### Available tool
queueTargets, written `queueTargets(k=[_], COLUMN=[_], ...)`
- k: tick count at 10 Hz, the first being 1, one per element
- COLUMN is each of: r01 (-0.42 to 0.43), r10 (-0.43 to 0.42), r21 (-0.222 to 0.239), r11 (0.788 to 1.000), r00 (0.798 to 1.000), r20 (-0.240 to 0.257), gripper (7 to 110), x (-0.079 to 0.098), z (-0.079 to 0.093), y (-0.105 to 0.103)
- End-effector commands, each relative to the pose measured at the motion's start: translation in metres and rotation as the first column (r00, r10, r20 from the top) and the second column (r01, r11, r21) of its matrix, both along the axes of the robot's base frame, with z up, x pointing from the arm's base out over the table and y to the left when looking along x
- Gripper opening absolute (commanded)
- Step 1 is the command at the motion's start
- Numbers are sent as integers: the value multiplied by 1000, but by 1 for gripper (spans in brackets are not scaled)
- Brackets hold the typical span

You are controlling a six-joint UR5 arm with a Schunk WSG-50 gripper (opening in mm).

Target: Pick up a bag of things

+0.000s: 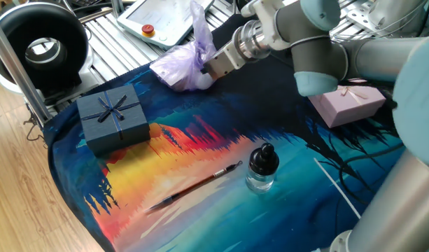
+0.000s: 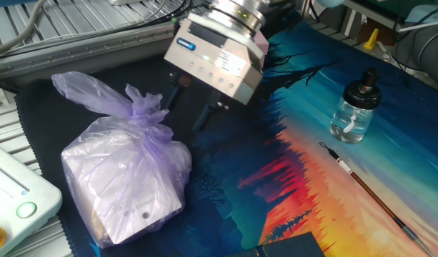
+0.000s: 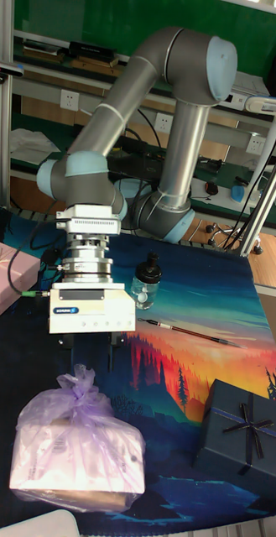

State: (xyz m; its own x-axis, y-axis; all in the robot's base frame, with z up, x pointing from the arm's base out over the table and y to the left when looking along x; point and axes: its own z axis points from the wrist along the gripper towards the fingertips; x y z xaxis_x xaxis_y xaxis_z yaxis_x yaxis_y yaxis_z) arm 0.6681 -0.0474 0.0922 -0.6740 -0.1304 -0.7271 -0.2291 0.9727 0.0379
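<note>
The bag of things (image 2: 129,178) is a pale lilac, wrinkly plastic bag with a twisted neck, lying at the mat's edge. It also shows in one fixed view (image 1: 183,64) and in the tall fixed view (image 3: 75,449). My gripper (image 2: 191,106) hangs open just right of the bag's neck, its dark fingers (image 2: 205,115) slanting down toward the bag with nothing between them. In the tall fixed view the gripper (image 3: 85,354) stands right behind the neck. In one fixed view the gripper (image 1: 208,75) sits against the bag's right side.
A dark blue box with a bow (image 1: 113,117) stands at the mat's left. A pink box (image 1: 347,105) lies to the right, under the arm. A small glass bottle (image 2: 356,107) and a thin brush (image 2: 369,193) lie mid-mat. A white control pendant (image 2: 18,196) sits beyond the bag.
</note>
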Motion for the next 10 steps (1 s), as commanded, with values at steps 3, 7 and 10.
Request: queueTargets(k=[3, 7, 10], r01=[-20, -41, -62], r10=[16, 37, 55], r21=[45, 43, 55], r11=[999, 998, 997], r00=[996, 995, 991], r20=[82, 93, 120], gripper=[66, 66, 66], x=[27, 33, 46], z=[1, 0, 2], y=[-14, -15, -9])
